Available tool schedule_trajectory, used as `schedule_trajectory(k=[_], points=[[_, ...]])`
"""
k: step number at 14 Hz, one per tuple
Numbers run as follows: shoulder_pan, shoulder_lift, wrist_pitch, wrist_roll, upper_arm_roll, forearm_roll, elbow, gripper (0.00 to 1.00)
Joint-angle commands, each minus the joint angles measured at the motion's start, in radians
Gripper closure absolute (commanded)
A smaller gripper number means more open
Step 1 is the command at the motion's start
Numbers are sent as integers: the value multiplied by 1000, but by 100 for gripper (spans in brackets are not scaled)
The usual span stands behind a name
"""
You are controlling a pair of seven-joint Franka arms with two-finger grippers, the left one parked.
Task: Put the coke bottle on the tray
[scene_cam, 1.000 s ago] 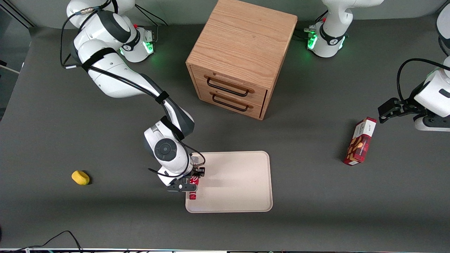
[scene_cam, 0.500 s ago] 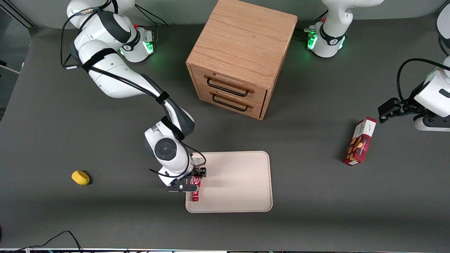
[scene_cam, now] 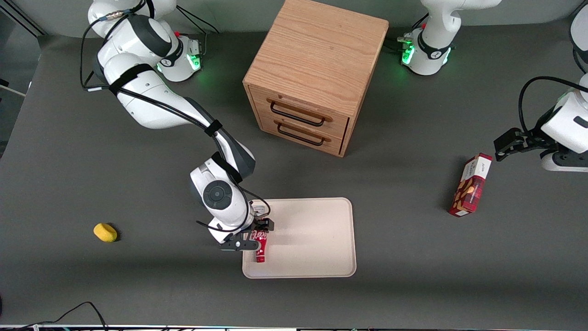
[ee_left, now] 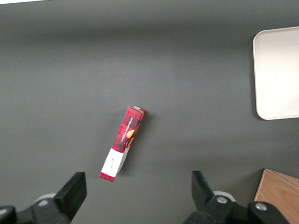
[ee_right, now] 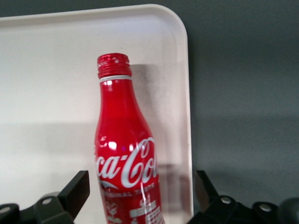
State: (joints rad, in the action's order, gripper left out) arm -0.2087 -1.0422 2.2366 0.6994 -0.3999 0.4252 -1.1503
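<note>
The claw (scene_cam: 256,240) straddles the coke bottle (scene_cam: 261,247) at its lower body, above the tray (scene_cam: 317,239) edge nearest the working arm. The bottle looks stiff, smooth and slippery — its wide body seems the best place to grip.

Right arm stretched low toward the front camera, gripper (scene_cam: 255,239) jaws open (wrist bent down)

Red coke bottle (scene_cam: 260,247) over cream tray (scene_cam: 312,239) edge, cap camera-ward.
</note>
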Motion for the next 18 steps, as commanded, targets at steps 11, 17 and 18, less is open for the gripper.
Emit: schedule_trajectory(k=[11,17,18], points=[[0,108,8,-18,12,0,-71,0],[35,336,6,-21,45,-42,-268,0],[44,396,3,-23,58,-46,-331,0]])
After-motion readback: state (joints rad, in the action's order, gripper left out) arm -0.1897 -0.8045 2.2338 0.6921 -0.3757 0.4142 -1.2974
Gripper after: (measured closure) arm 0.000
